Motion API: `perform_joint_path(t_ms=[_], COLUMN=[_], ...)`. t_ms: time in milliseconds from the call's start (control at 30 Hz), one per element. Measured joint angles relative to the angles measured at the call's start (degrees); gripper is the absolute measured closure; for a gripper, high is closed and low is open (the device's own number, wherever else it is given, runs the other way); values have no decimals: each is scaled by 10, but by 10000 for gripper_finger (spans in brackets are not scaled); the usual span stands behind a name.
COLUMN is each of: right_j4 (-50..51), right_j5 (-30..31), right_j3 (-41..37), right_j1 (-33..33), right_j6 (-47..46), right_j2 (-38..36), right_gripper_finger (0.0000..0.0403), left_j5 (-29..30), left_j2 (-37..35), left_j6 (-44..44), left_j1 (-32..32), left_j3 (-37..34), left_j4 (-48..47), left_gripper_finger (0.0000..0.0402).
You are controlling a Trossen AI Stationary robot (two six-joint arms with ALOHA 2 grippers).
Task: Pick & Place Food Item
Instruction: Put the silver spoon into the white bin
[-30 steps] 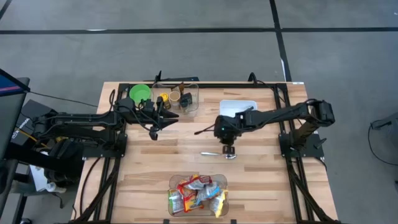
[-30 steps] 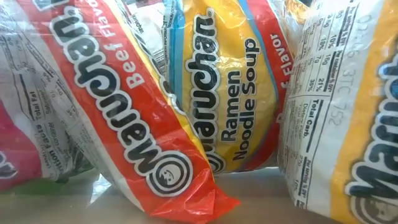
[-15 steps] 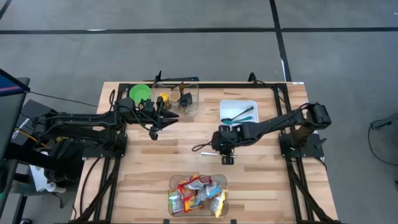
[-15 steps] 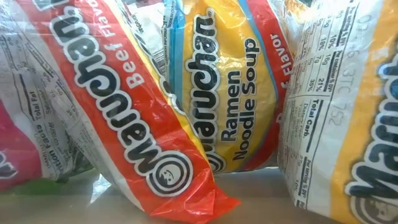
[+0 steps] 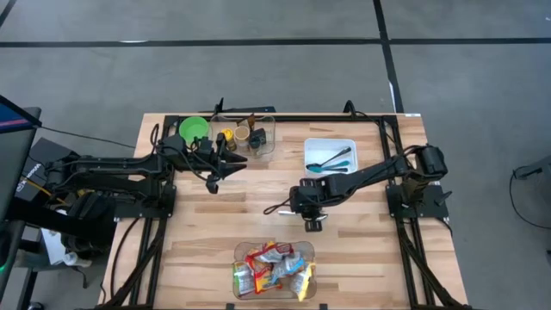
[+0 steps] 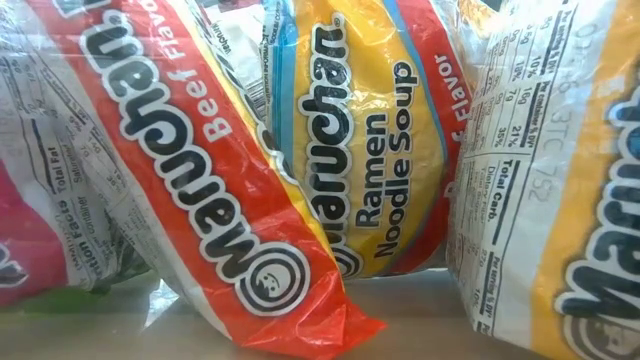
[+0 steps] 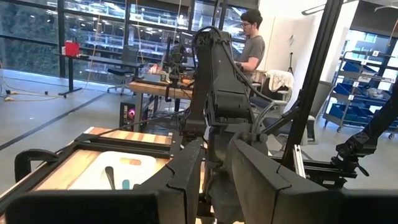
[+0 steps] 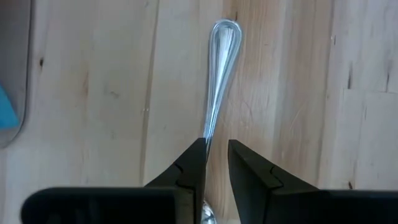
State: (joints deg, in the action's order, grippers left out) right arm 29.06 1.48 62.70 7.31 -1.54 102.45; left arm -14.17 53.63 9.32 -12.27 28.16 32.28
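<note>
Table (image 5: 215, 232): wooden, both arms over it.
Food bin (image 5: 274, 270): near edge, centre; nearer the right gripper (image 5: 313, 222) than the left gripper (image 5: 213, 184).
Ramen packets (image 6: 380, 150): read "Maruchan Ramen Noodle Soup", "Beef Flavor".
Right gripper: narrowly parted, straddling the spoon (image 8: 221, 81), grasp uncertain; handle parallel to fingers.
Left gripper: far-left, slightly parted, empty.
</note>
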Motion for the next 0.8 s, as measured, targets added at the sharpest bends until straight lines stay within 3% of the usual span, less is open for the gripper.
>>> perform_joint_path(t_ms=[800], right_j4=[5], right_j5=[-1], right_j3=[-2], right_j1=[11], right_j6=[-15], right_j2=[0], right_gripper_finger=[342], left_j5=[0], left_j2=[0], left_j6=[0], left_j1=[0], left_j3=[0], left_j4=[-1], left_gripper_finger=[317])
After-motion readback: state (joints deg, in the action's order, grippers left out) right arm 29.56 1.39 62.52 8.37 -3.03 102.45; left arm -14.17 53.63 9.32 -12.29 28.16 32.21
